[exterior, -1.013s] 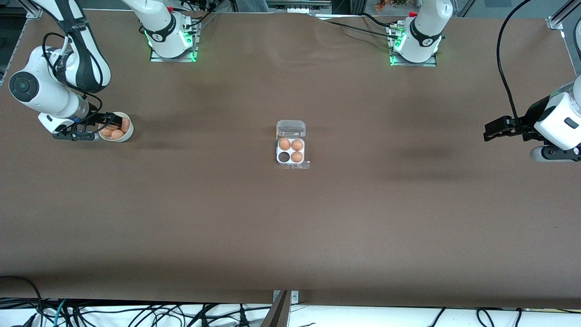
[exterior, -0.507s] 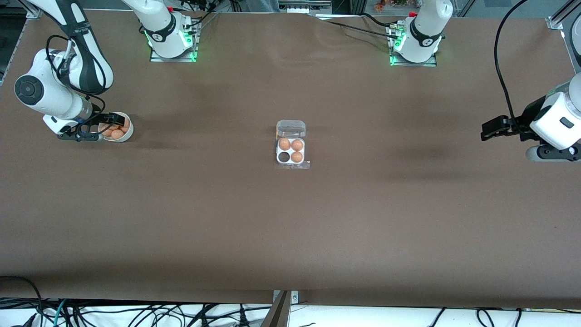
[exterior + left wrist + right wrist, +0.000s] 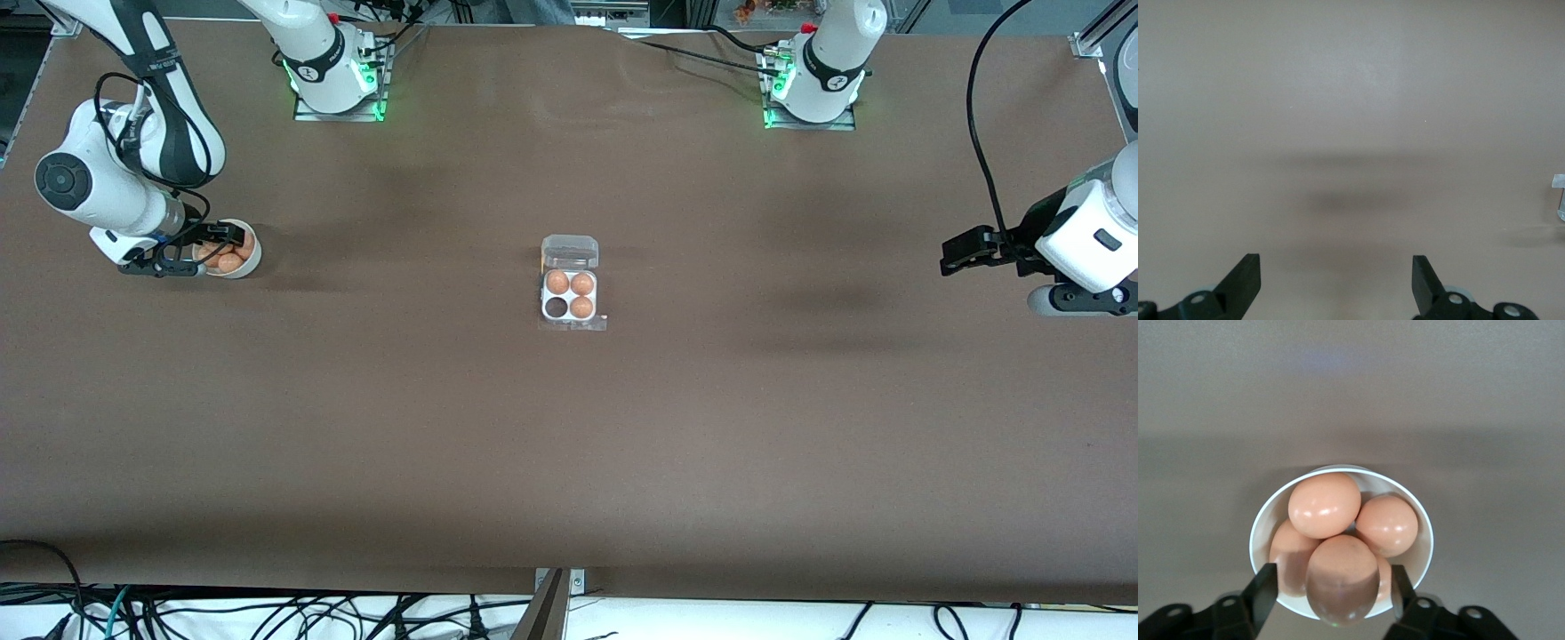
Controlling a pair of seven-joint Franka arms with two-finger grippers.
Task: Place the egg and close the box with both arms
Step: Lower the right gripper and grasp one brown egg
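Note:
The clear box (image 3: 569,302) lies mid-table with its lid (image 3: 570,252) swung open toward the bases. Three brown eggs fill its cells, and one cell (image 3: 556,308) is empty. My right gripper (image 3: 216,238) is down at a white bowl (image 3: 252,262) of several eggs at the right arm's end. In the right wrist view the right gripper (image 3: 1333,587) is open, and its fingers (image 3: 1265,587) straddle the topmost egg (image 3: 1341,577) with a gap on each side. My left gripper (image 3: 956,253) hangs open and empty over bare table at the left arm's end; it also shows in the left wrist view (image 3: 1337,280).
The brown table (image 3: 569,444) is bare between the bowl and the box. The arm bases (image 3: 333,80) stand along the table's back edge. Cables hang along the front edge.
The right arm's wrist has shifted slightly over the bowl, with the fingers staying around the eggs. The left gripper has stayed in place.

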